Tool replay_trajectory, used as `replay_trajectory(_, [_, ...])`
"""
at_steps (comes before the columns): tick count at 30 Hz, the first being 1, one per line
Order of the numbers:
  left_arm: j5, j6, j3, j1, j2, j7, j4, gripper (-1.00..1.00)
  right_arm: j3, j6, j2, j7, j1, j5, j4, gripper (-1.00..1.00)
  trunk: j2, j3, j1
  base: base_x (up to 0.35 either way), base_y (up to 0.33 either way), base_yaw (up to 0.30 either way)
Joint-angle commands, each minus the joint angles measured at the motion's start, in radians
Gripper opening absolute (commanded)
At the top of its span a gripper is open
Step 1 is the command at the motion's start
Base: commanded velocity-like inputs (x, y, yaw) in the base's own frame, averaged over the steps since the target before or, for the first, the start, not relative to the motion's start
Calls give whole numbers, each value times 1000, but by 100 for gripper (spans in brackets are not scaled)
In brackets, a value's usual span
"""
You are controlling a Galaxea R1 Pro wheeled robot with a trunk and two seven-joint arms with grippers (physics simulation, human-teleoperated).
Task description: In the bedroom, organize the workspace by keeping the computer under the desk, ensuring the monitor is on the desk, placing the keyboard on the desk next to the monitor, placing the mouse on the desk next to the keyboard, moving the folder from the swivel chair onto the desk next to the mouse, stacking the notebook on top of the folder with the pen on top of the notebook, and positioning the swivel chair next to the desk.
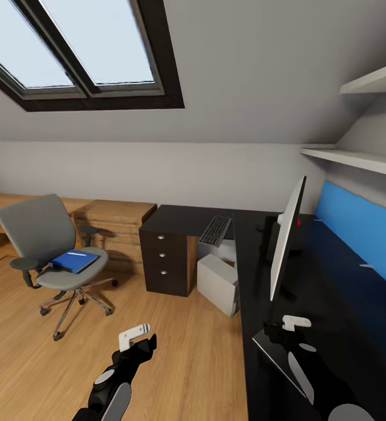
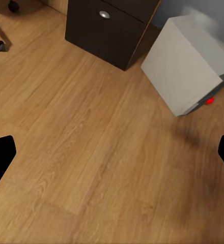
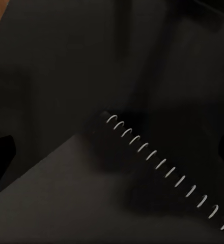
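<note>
- The desk [image 1: 257, 280] is a long black top running along the right wall under a blue panel [image 1: 357, 228]; its far end meets a dark drawer unit [image 1: 166, 257] with three round knobs
- The swivel chair [image 1: 47, 245], grey on a chrome star base, stands on the wooden floor [image 1: 175, 351] well apart from the desk, to the left
- The monitor [image 1: 288, 240] stands upright on the desk, seen nearly edge-on
- The computer [image 1: 218, 283], a pale box, sits on the floor just beside the drawer unit, at the desk's edge; in the left wrist view it shows a red spot low on one side
- The folder [image 1: 74, 261], blue, lies flat on the chair seat; a thin white object rests on top, too small to name
- The notebook [image 3: 117, 193], dark with a white spiral binding, lies on the desk directly under the right gripper [image 1: 295, 323]
- The keyboard [image 1: 215, 230] lies on the dark surface at the far corner of the desk
- The left gripper [image 1: 135, 334] hangs over bare floor, jaws spread wide and holding nothing; the right gripper's jaws are likewise spread, above the notebook
</note>
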State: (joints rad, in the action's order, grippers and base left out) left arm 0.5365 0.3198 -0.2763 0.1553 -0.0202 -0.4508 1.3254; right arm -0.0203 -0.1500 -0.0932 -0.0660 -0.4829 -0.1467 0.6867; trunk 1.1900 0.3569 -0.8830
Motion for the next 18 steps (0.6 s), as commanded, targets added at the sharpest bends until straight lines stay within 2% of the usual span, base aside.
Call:
replay_trajectory(1, [8,2,-1,1,0,-8,2,100,2,-5,0,-5,0,-10,2,100,1,1,0,0,0,0])
replay_trajectory(6, [8,2,-1,1,0,-8,2,100,2,-5,0,-5,0,-11,2,100,1,1,0,0,0,0])
replay_trajectory(18, [9,2,-2,1,0,-8,2,100,4,-6,0,-5,0,-11,2,100,85,39,-46,0,0,0])
